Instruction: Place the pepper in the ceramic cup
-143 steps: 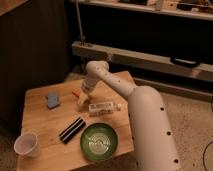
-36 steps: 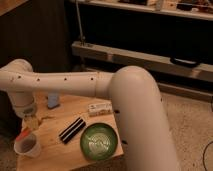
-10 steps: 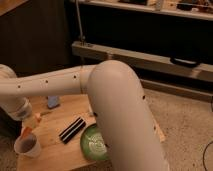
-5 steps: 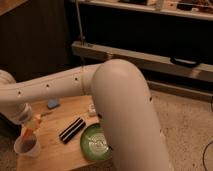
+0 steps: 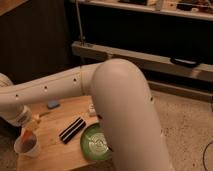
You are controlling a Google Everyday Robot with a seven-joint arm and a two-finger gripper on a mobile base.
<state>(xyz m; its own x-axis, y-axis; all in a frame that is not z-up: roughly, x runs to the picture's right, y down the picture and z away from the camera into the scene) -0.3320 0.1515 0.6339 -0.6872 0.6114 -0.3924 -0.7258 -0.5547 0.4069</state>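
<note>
Fingers (image 5: 33, 121) of the gripper (image 5: 32, 125) point downward at the left edge of the table (image 5: 50, 152), just below the pale wrist of the arm (image 5: 55, 92), and they are clamped on the pepper (image 5: 28, 135). That pepper hangs nearly upright from them, its upper end held between the fingers and its orange-red body reaching down into the mouth of the ceramic cup (image 5: 27, 145). Whether its lower tip touches the inside of the cup cannot be told.

Directly beneath the fingers stands the ceramic cup, white and round, upright near the front left corner of the table.

To the right of the fingers and a little below them lies a black ridged bar (image 5: 72, 129), set at a slant on the wood. Farther right again, beyond that bar, sits a green bowl (image 5: 95, 144), partly covered by the big rounded arm link in the foreground. Above and to the right of the fingers, toward the back of the table, rests a small blue object (image 5: 53, 104), apart from everything else. A pale bottle shows only as a sliver at the arm's edge, right of the fingers and well apart from them.

Behind the table runs a dark shelf unit (image 5: 150, 30) with a metal rail, and a speckled floor (image 5: 185, 130) spreads out to the right.
</note>
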